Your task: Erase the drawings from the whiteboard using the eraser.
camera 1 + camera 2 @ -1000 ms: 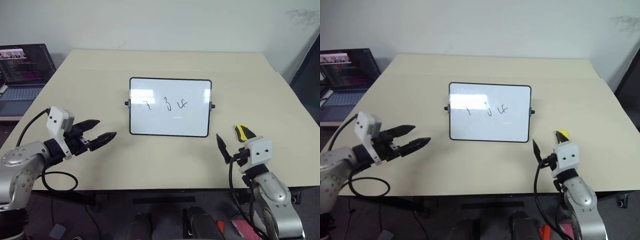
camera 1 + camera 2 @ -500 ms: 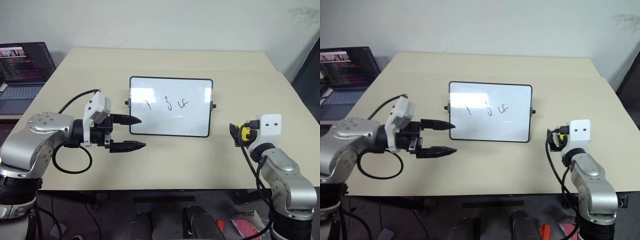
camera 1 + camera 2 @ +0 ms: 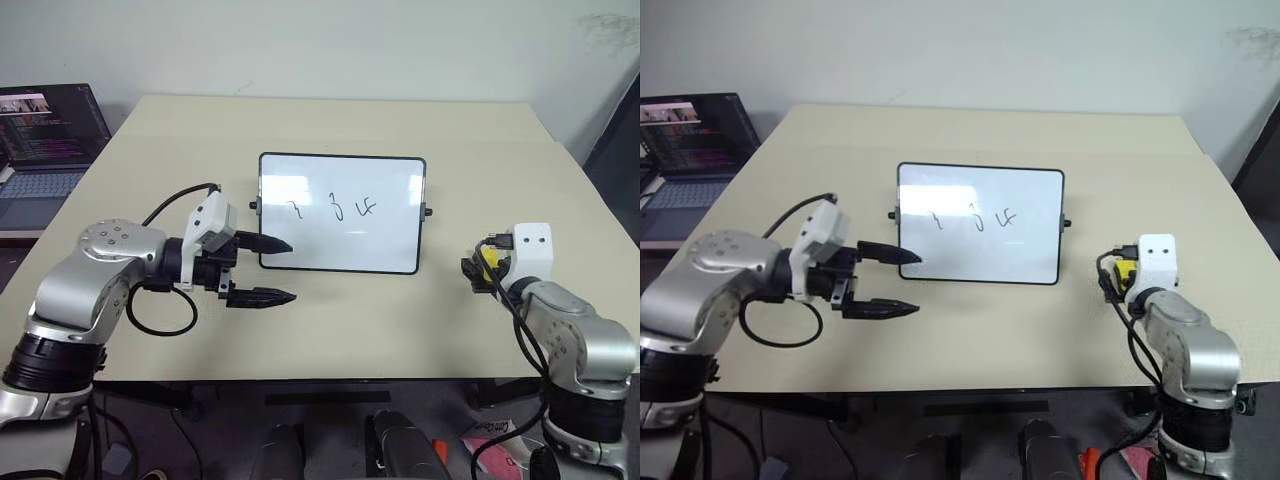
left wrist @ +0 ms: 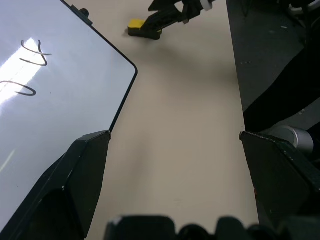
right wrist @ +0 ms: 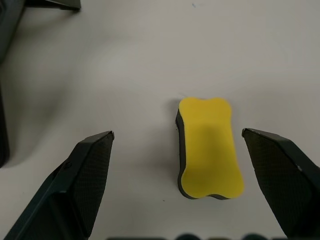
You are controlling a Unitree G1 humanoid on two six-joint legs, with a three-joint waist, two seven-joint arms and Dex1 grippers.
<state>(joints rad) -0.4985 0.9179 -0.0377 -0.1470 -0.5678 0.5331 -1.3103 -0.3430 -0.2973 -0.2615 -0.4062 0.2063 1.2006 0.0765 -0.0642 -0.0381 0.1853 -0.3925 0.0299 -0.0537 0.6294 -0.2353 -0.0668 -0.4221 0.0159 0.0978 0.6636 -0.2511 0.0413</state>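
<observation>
The whiteboard (image 3: 340, 240) stands mid-table, its black-framed corner (image 4: 120, 95) also in the left wrist view. The drawings (image 3: 335, 209) are three thin black marks in a row on its upper half. My left gripper (image 3: 290, 270) stands open at the board's near left corner, one fingertip (image 3: 285, 246) over the board's edge, the other over bare table. The yellow eraser (image 5: 209, 147) with a dark underside lies on the table to the right of the board. My right gripper (image 5: 177, 134) is open above it, and neither finger touches it.
An open laptop (image 3: 45, 140) sits on a lower surface beyond the table's left edge. A black cable (image 3: 160, 315) loops under my left arm. The table's front edge (image 3: 320, 378) runs nearer to me than both grippers. A wall stands behind the table.
My left arm swung right from the table's left side to the board's near left corner. My right gripper moved forward and tipped down over the eraser.
</observation>
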